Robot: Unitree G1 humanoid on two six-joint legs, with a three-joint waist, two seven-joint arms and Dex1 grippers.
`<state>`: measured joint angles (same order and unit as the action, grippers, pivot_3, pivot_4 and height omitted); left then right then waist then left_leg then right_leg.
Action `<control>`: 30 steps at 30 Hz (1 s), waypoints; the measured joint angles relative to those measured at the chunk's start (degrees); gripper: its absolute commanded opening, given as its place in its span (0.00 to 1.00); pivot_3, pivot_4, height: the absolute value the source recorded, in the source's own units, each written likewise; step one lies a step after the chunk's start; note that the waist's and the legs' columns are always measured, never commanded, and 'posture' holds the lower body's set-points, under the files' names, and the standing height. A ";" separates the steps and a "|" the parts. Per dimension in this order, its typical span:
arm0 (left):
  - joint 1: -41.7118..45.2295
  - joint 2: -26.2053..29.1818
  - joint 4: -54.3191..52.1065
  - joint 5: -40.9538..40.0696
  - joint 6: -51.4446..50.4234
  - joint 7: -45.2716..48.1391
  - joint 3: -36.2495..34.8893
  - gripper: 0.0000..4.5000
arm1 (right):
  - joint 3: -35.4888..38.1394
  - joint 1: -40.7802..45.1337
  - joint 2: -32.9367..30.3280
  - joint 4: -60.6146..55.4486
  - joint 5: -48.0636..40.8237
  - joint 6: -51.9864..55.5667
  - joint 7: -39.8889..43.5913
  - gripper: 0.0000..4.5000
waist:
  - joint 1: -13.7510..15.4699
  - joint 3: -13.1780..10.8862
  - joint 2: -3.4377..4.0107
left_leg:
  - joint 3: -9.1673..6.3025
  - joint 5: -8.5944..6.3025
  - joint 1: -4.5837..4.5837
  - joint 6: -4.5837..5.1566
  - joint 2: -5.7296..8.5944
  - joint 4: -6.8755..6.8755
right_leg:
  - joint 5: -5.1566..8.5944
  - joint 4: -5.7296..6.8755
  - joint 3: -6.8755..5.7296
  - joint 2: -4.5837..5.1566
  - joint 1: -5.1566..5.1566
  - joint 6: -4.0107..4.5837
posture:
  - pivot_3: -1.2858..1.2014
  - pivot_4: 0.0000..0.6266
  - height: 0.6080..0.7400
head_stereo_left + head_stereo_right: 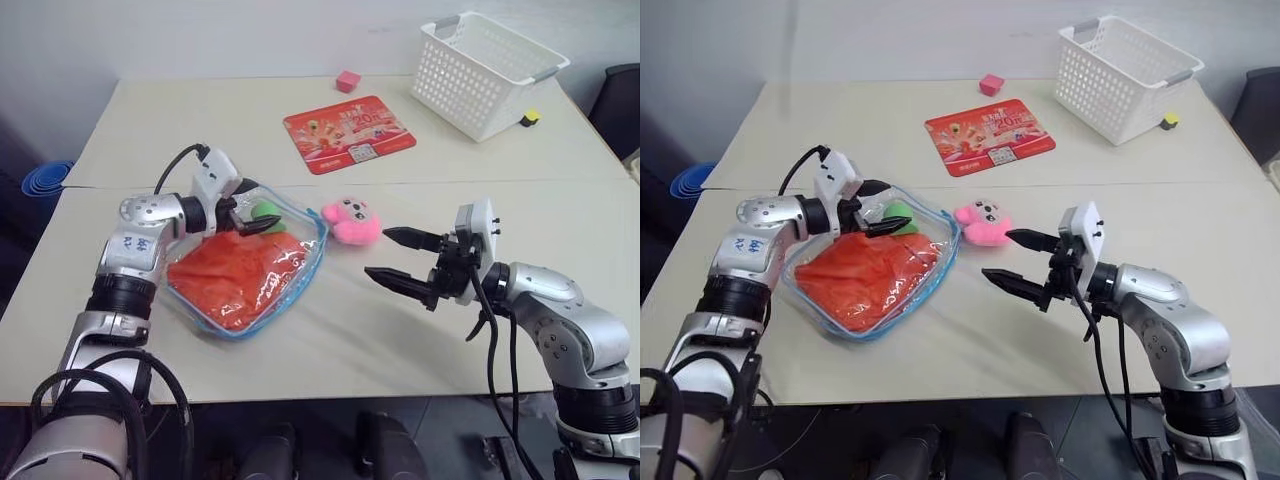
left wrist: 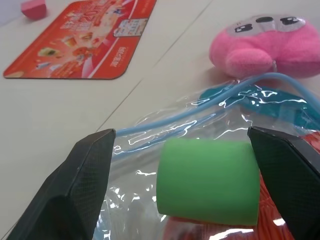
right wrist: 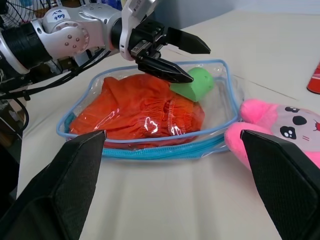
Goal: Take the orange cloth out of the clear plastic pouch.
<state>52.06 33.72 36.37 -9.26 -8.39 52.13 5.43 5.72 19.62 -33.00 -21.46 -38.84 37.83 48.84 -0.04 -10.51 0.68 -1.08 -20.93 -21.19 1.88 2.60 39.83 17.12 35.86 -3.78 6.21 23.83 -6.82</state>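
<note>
The orange cloth (image 1: 238, 278) is seen crumpled inside the clear plastic pouch (image 1: 300, 222), which lies flat on the table (image 1: 350, 340) at about nine o'clock from the pink plush toy (image 1: 351, 221). The left gripper (image 1: 252, 219) is held over the pouch's far end with its fingers spread wide, empty, framing a green block (image 2: 207, 182) that lies at the twelve o'clock end of the pouch. The right gripper (image 1: 403, 260) is held wide and empty at about three o'clock from the pouch, well apart from it.

The cloth is judged light, soft and easily bunched, so a pinch on a raised fold should serve. The pouch film is judged thin and slippery, likely to slide or lift with the cloth unless it is pinned or held by its blue zipper edge (image 3: 165, 152).
</note>
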 measured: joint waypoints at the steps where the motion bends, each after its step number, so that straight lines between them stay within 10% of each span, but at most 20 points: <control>1: 0.74 -0.15 2.15 0.75 1.02 0.76 0.29 0.99 | 0.24 -0.01 -0.05 -0.04 -0.18 -0.05 -0.15 1.00 | -0.01 0.00 0.00 | 0.01 0.00 -0.01 0.00 0.00 0.01 | 0.00 0.00 0.01 0.00 0.00 -0.01 | 0.52 0.24 1.00; 19: 1.46 -2.18 6.81 4.70 5.89 7.56 1.18 0.99 | 1.19 -0.29 -0.67 0.23 -0.01 -1.87 0.15 1.00 | 0.11 -0.01 -0.01 | -0.03 0.02 -0.05 0.05 0.03 0.12 | -0.02 0.09 0.02 0.05 0.00 -0.04 | 0.52 0.24 1.00; 30: -7.65 -1.54 -27.90 -4.78 -12.68 12.93 0.11 0.99 | 1.52 -2.38 -4.75 2.69 3.59 -4.87 1.87 1.00 | 0.23 -0.01 -0.01 | -0.19 0.01 -0.05 0.05 0.02 0.18 | -0.02 0.05 0.39 0.27 -0.12 -0.04 | 0.52 0.24 1.00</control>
<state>44.42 32.18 8.48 -14.03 -21.07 65.06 5.54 7.24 17.24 -37.75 -18.77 -35.25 32.96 50.71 0.20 -10.52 0.66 -1.27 -20.92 -21.24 1.93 2.62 40.02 17.10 35.91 -3.39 6.48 23.71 -6.85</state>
